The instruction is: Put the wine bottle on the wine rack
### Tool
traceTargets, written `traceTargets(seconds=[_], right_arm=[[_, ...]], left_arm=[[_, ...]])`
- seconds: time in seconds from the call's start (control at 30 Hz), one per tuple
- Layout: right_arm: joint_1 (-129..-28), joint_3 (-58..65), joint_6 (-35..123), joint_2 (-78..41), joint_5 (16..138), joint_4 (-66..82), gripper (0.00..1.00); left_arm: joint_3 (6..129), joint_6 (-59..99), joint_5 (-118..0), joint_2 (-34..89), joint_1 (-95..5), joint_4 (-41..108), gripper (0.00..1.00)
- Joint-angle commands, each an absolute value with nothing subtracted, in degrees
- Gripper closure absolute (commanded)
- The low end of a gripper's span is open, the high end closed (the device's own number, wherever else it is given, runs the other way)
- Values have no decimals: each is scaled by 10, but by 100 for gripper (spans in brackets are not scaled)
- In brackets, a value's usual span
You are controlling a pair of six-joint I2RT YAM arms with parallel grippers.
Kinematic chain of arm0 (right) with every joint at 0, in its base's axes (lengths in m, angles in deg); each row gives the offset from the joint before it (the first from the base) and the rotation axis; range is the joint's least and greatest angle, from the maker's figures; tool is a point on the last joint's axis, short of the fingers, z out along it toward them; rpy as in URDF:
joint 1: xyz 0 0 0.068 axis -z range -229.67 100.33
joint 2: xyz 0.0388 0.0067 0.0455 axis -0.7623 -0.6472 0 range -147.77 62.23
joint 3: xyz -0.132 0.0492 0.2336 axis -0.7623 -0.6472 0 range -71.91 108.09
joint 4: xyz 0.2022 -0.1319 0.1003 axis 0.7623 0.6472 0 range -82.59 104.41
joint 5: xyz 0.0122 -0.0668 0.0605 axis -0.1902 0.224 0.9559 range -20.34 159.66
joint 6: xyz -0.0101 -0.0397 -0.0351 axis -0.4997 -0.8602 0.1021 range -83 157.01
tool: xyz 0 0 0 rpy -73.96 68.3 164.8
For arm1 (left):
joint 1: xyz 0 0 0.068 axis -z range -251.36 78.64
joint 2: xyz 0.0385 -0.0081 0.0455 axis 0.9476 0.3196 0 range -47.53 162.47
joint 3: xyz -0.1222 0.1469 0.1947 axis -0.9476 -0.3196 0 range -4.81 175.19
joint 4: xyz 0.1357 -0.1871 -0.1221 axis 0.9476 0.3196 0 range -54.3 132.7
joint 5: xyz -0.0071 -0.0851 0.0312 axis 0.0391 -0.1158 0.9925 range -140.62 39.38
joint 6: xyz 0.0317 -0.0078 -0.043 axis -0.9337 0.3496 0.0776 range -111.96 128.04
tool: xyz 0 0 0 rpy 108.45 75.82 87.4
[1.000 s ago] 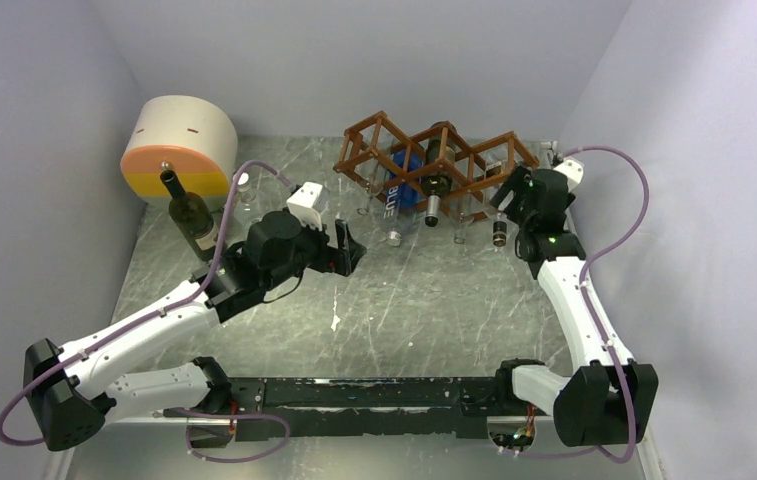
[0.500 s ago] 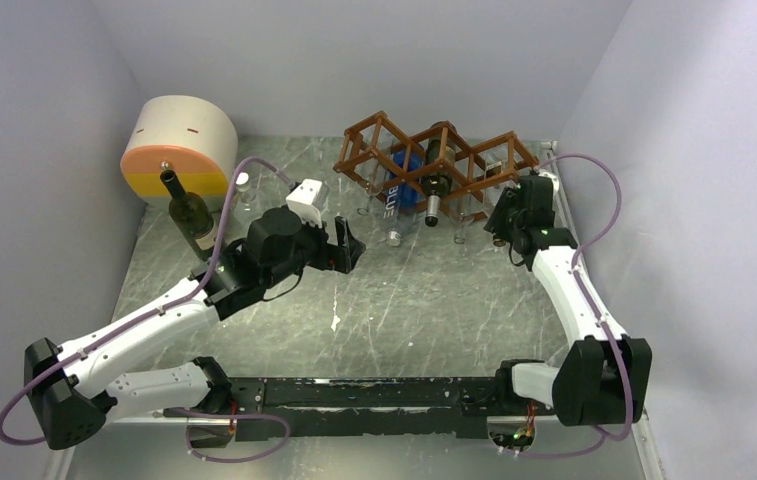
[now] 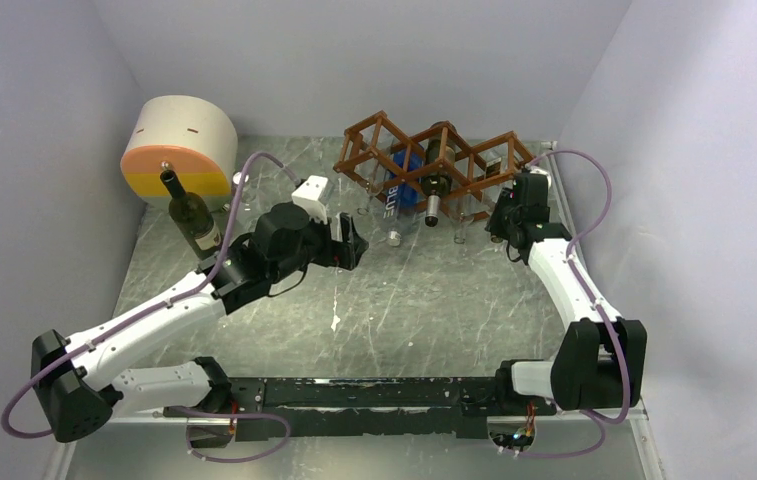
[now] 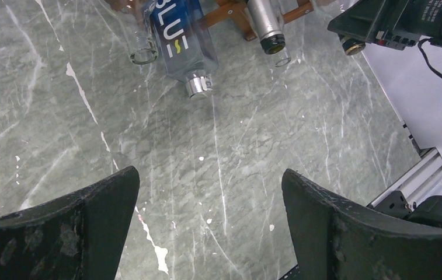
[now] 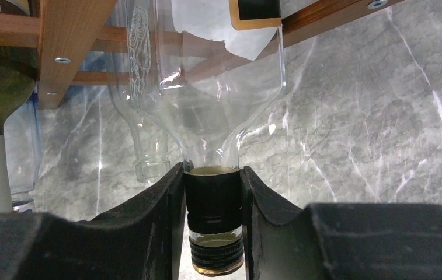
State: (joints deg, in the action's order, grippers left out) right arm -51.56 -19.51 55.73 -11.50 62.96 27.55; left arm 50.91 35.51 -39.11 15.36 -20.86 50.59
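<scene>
**The right claw grabs the bottle's cap**

A second ago the right claw (image 5: 213, 175) was wide open, up by the right end of the wine rack (image 5: 69, 35). Now it has come down and squeezed shut. Its two black fingers (image 5: 166, 204) pinch the black cap (image 5: 213, 201) of the clear bottle (image 5: 206, 87), one on each side.

The clear bottle lies in the right end of the rack. Its fat part is under the wood bars and its neck pokes out toward the arms, low over the table (image 3: 424, 300). So it looks almost in its place. With a hold on the cap, the claw can probably push the bottle deeper or turn it straight. If it pulls, the bottle could slide back out.

The left claw (image 4: 209, 175) has stayed wide open and holds nothing. It hangs over the table, looking at a blue bottle (image 4: 180, 41) in the rack.

A dark bottle (image 3: 192, 215) stands far off on the left, by a round box (image 3: 179, 150). Nothing touches it.
</scene>
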Motion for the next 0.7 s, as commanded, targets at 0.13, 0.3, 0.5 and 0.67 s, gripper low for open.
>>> traceTargets(seconds=[0.13,0.3,0.5,0.67], right_arm=[[-514,-176,558,-128,592,237,64],[-514,-170,579,-101,593,260,36],[-514,-172,597,-14,604,277,28],[-514,-148,615,29,623,301,29]], left_arm=[[541,366,-389,178,-219,517,5],[552,378,-404,185,-241,533,5],[574,376,-402,182,-302,562,5],[603,364,-348,169,-375,603,5]])
